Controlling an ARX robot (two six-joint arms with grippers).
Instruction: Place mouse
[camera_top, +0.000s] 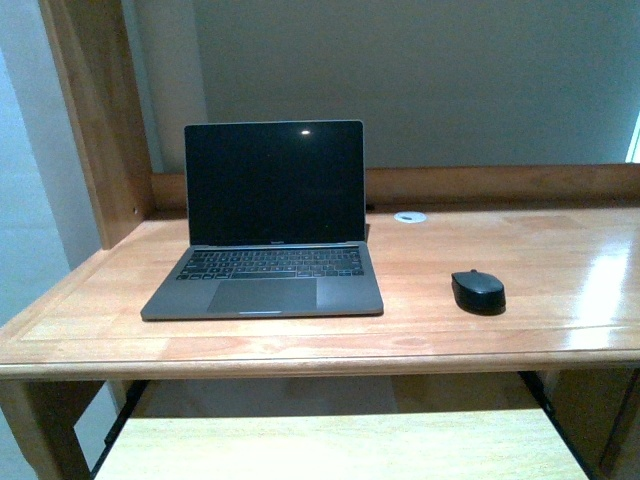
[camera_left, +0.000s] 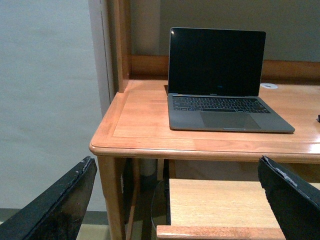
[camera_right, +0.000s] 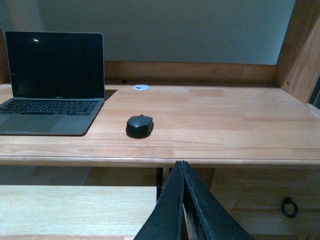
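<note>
- Matte black plastic, oval and domed: the mouse (camera_top: 478, 291) sits flat on the desk (camera_top: 560, 300), to the right of the laptop (camera_top: 268, 262) and well apart from it, nearer the front edge than the back rail.
- Warm, glossy wood makes up the desk, with a rounded front lip, a raised back rail and upright posts at either end; window glare washes out its right side in the front view.
- Grey metal forms the laptop's slim, open body, with a dark keyboard, a wide smooth trackpad and a black, switched-off screen showing one small light reflection. The line of lettering under the screen is too small to read.
- A small white round disc (camera_top: 409, 217) lies flat far back on the desk, just right of the laptop's lid.
- A pale wood shelf (camera_top: 340, 445) sits lower, beneath the desktop, on the near side.
- In the right wrist view, a drawer front under the desk carries a dark ring pull (camera_right: 289, 206).
- The right pincer (camera_right: 183, 167) has its scuffed black fingers pressed together with nothing between them, hanging below and in front of the desk edge; the mouse (camera_right: 139, 125) lies beyond it on the desktop, a little to the left, not touched.
- The left pincer (camera_left: 177, 172) has its worn black fingers spread wide apart and empty, low in front of the desk's left corner, far from the mouse.
</note>
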